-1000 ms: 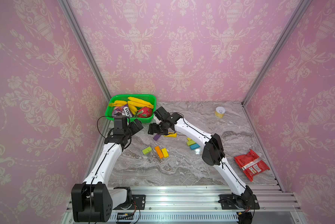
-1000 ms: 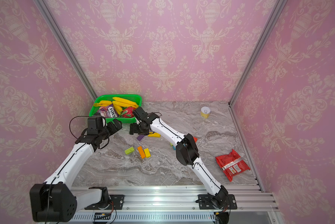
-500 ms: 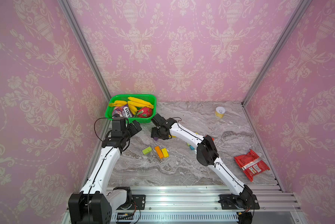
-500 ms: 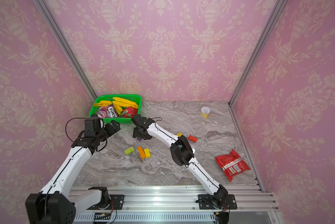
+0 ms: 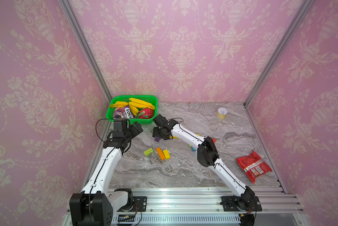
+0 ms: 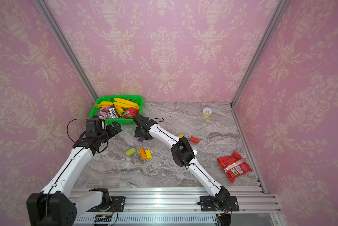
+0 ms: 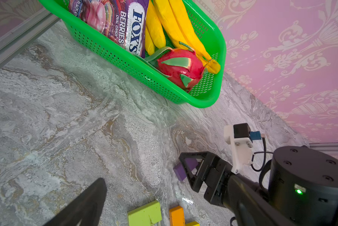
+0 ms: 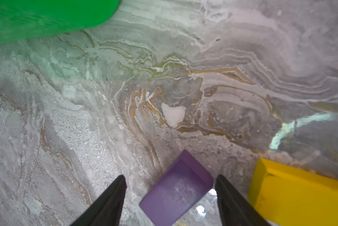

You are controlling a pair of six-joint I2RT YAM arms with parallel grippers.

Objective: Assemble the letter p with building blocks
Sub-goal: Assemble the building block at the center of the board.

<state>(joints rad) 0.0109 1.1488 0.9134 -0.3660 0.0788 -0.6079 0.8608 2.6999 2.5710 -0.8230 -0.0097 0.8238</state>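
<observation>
I read the right gripper (image 8: 170,177) as open: its fingers (image 8: 109,201) stand either side of the purple block (image 8: 177,193) without clamping it, and the block rests on the marble table (image 5: 164,172). A long yellow block (image 8: 297,191) lies just beside it. The left gripper (image 5: 137,128) is spread wide and holds nothing, poised near the front of the green basket (image 5: 135,96). In both top views, the lime green block (image 5: 148,151) lies near the orange block (image 5: 160,153) and short yellow block (image 5: 166,154), which lie side by side mid-table. The red block (image 6: 194,140) lies apart, beyond the right arm.
</observation>
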